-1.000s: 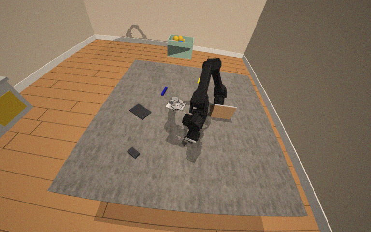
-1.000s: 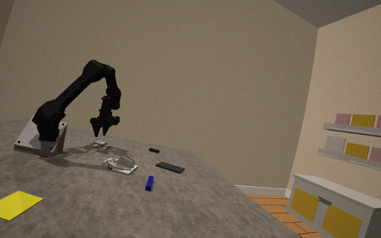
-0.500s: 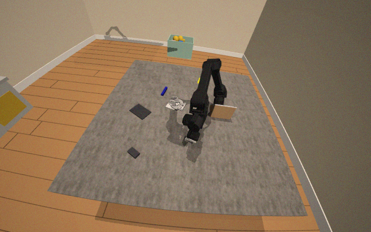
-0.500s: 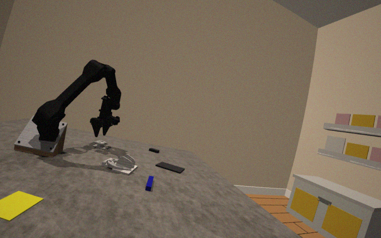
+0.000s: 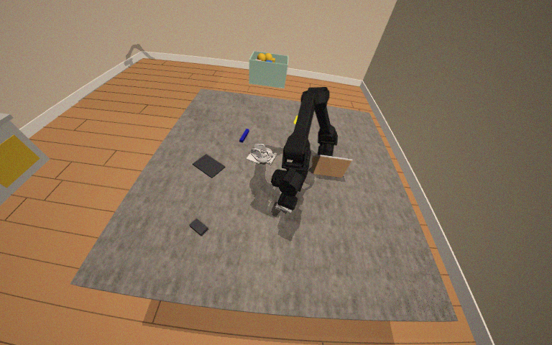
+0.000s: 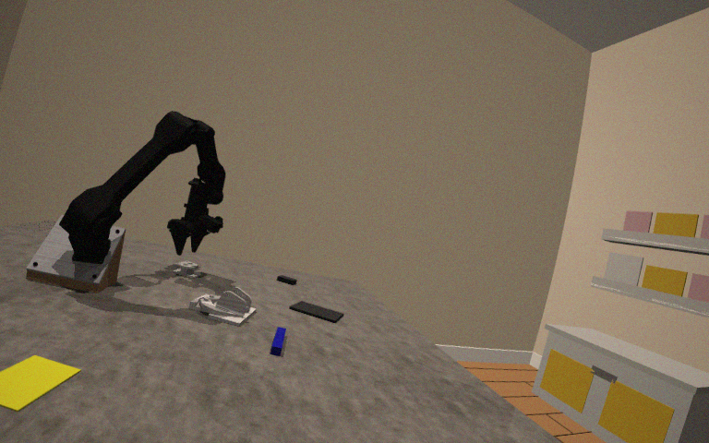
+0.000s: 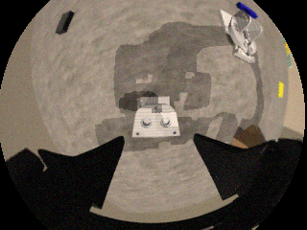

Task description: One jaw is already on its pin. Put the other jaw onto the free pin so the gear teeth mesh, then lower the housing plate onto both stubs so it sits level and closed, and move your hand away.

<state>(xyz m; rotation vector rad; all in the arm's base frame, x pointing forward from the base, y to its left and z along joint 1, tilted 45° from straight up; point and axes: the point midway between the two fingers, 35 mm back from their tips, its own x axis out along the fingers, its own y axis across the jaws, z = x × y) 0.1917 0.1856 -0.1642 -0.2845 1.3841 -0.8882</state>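
Note:
My gripper [image 6: 186,252] [image 7: 159,138] is open and empty, pointing down above the pale housing plate [image 6: 186,267] [image 7: 155,130]. The plate lies on the grey mat, between and ahead of the fingertips in the wrist view, with two round features and two small holes on top. In the top view the arm mostly hides it. The white jaw assembly [image 5: 262,154] [image 6: 223,307] [image 7: 243,35] stands apart from the plate, at the upper right in the wrist view. Its curved jaws overlap above a flat white base; I cannot tell whether the second jaw is on its pin or the teeth mesh.
A blue bar [image 5: 244,135] [image 6: 278,341] [image 7: 247,10] lies beside the assembly. A large dark slab [image 5: 208,165] [image 6: 316,311] and a small dark block [image 5: 198,226] [image 6: 286,280] [image 7: 64,22] lie on the mat. A yellow sheet [image 6: 36,381] lies farther off. The arm's wedge base [image 5: 331,166] [image 6: 112,267] stands behind.

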